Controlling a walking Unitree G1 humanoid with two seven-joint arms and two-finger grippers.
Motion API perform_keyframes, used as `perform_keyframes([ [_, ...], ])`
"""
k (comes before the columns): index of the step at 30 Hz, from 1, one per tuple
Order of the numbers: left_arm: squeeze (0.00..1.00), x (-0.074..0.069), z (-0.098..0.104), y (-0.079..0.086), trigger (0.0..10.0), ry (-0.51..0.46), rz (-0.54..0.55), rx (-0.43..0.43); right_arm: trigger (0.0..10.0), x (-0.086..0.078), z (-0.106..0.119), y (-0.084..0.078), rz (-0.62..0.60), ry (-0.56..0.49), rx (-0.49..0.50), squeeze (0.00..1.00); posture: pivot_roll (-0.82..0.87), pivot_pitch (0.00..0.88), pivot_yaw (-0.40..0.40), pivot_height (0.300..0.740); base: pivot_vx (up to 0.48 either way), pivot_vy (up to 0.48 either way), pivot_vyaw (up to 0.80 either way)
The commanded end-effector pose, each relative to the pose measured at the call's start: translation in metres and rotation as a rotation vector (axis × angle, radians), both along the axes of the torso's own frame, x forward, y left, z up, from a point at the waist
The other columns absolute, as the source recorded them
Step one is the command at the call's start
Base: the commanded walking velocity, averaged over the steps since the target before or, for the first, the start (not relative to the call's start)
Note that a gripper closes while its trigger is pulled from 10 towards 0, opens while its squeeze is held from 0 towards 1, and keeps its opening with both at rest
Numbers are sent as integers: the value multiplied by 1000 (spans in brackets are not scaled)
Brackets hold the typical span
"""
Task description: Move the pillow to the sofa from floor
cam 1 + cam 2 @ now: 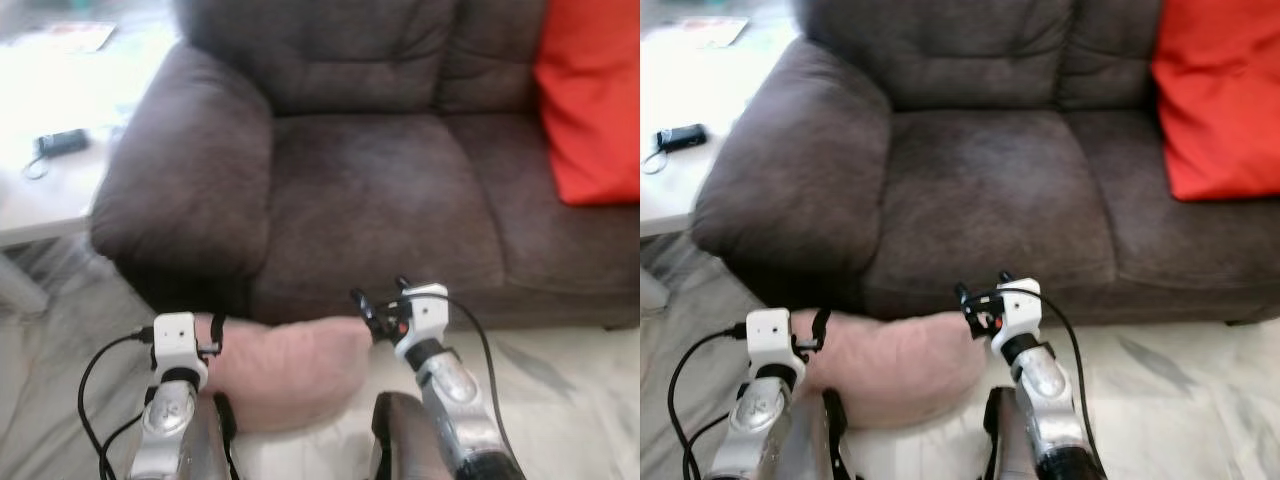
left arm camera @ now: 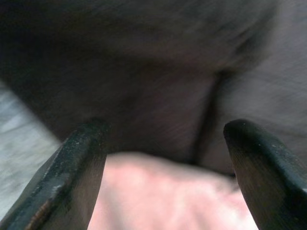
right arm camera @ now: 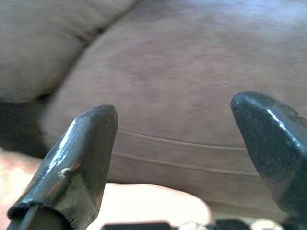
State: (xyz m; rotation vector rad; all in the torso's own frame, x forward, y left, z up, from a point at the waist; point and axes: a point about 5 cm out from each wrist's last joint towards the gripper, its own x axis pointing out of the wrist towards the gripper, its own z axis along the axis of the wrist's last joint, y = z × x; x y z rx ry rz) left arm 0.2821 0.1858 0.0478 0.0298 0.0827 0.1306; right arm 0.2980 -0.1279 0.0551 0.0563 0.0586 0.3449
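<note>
Both grippers, left gripper (image 1: 216,335) and right gripper (image 1: 378,300), had fingers spread wide at either end of the pink pillow (image 1: 285,372), low in the frame, against the brown sofa (image 1: 370,190). An orange cushion (image 1: 592,100) sat upper right.

Pink pillow (image 1: 285,370) seemingly on floor, against brown sofa (image 1: 370,190).
</note>
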Motion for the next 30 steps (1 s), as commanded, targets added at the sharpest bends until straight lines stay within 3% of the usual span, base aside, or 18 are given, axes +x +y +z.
perform_keyframes([
  [1,0,-4,-3,0,10000,8,-5,19,10000,1,2,1,4,-2,-1,0,53,132,-61,511,304,0,0],
  [11,0,-6,-2,0,10000,-2,-9,36,10000,0,0,1,8,5,-2,0,56,132,-62,511,117,0,0],
  [16,0,-14,-8,-1,10000,22,-14,16,10000,-1,-2,1,30,3,-28,0,53,134,-62,511,0,0,0],
  [20,0,-23,-19,0,10000,76,-22,9,10000,-3,-3,0,35,6,-28,0,53,139,-63,511,0,0,488],
  [24,0,-30,-35,12,10000,168,30,-31,10000,-4,-4,-2,29,12,-19,0,51,146,-66,511,0,0,600],
  [30,0,-25,-42,27,10000,244,61,-68,10000,-3,-2,-6,21,8,-17,0,40,155,-71,511,0,0,0],
])
